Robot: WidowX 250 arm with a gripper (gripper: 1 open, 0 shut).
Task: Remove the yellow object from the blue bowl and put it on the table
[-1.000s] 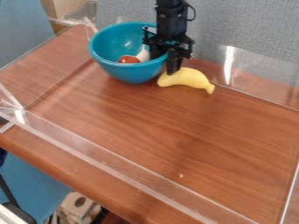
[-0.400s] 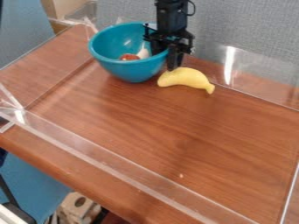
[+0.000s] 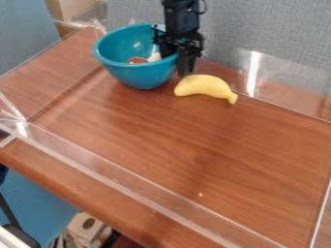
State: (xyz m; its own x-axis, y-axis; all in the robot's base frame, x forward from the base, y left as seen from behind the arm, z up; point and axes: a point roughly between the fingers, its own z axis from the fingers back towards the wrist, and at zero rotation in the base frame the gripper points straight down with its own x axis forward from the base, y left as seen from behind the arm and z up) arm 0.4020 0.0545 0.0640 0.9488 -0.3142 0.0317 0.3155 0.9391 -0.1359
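Observation:
The yellow object, a small curved banana-shaped toy, lies on the table just right of the blue bowl. The bowl stands at the back left and holds a red-brown and white item. My black gripper points straight down at the bowl's right rim, near the yellow object's left end. Its fingers stand partly apart with the bowl's right rim between them, and it is not touching the yellow object.
Low clear acrylic walls edge the tabletop on all sides. A tall clear panel rises at the back right, close behind the yellow object.
The gripper has edged slightly left, off the yellow object's end. The yellow object has not moved, but the bowl has shifted slightly left.

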